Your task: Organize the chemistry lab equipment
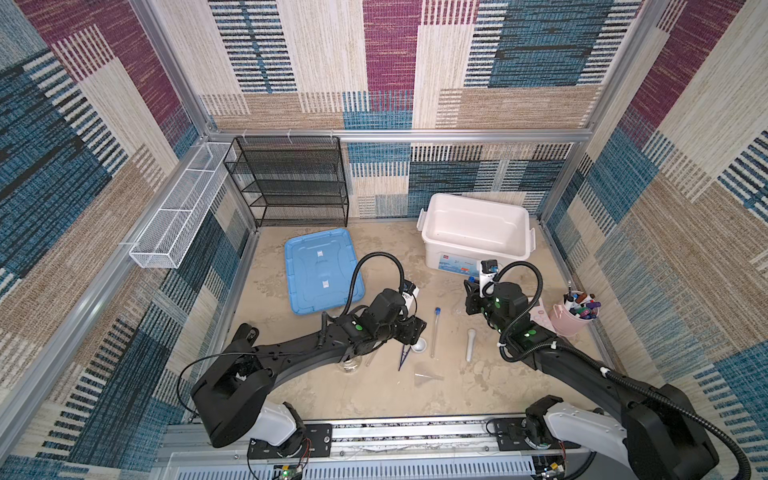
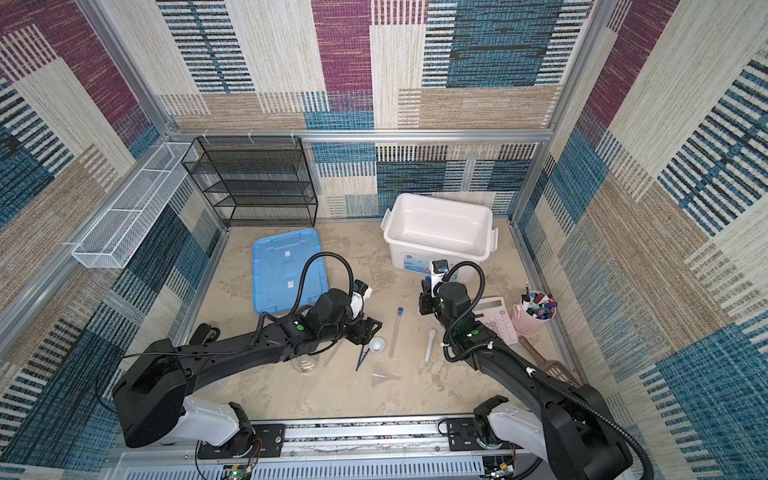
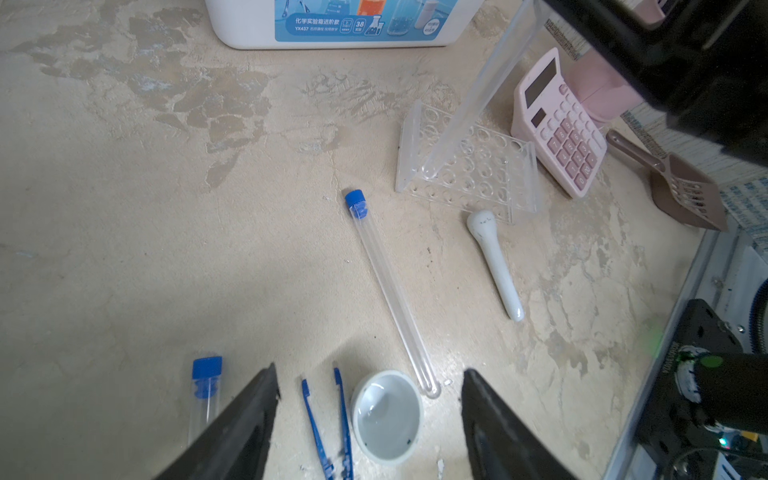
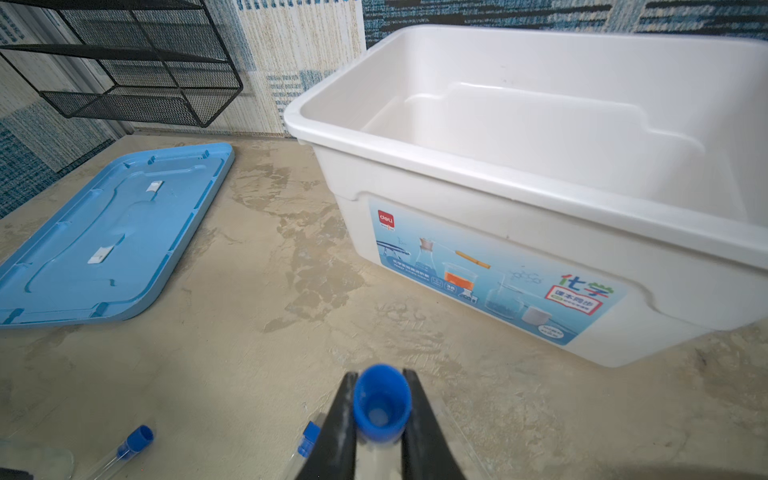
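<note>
Top views: lying tube [image 2: 395, 332], pestle [image 2: 430, 345] and mortar [image 2: 377, 345] mid-worktop; white bin [image 2: 440, 224] near the far right corner.
Left wrist: left fingers [image 3: 245, 428] spread wide, empty — mortar and tweezers [image 3: 328, 428] between them; held tube [image 3: 478, 91] tip at the clear rack [image 3: 478, 178].
Right wrist: right fingers [image 4: 340, 424] clamped on the held tube's blue cap end, facing the bin.

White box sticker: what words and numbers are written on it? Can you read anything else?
"deli": red logo on the white box's sticker.
"化学": big characters, same sticker.
"课本同步": red frame below them.
"化学实验箱进阶款": sticker heading, left wrist view.
"YX437": under that heading.
"38": small badge beside it.
Pink calculator keys: blurred.
Other small print: unreadable.
</note>
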Tool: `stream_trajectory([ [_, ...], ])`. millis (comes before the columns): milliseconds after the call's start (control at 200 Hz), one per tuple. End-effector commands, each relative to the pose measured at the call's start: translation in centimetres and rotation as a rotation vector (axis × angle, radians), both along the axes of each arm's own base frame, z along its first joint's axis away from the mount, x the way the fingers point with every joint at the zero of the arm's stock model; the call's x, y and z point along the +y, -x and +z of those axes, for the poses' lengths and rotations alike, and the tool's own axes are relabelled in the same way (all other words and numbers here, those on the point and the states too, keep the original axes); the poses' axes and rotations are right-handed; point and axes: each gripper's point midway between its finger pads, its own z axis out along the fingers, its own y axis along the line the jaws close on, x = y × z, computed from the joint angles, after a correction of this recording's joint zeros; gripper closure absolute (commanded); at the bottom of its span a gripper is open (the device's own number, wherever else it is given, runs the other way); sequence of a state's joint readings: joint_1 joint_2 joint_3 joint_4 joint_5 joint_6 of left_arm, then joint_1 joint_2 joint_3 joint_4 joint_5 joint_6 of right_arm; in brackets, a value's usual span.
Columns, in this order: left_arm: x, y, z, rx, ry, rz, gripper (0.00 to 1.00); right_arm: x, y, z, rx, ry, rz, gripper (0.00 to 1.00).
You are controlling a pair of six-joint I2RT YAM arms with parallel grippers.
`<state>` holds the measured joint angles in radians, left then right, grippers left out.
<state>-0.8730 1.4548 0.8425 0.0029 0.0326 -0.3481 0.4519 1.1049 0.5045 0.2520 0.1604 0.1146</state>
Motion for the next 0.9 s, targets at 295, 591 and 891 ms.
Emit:
stream_trajectory([
  [295,-0.4,-0.1,0.0,0.014,0.037,0.013,0.28,-0.1,-0.3,0.6,-0.114,0.082,-0.057,0.85],
  [591,-0.6,0.0,-0.4,0.026,0.036,0.009,0.29,-0.1,-1.1,-0.3,-0.095,0.073,-0.084,0.85],
  [891,-0.4,0.0,-0.7,0.034,0.027,0.013,0.29,-0.6,-1.7,-0.9,-0.084,0.092,-0.126,0.85],
])
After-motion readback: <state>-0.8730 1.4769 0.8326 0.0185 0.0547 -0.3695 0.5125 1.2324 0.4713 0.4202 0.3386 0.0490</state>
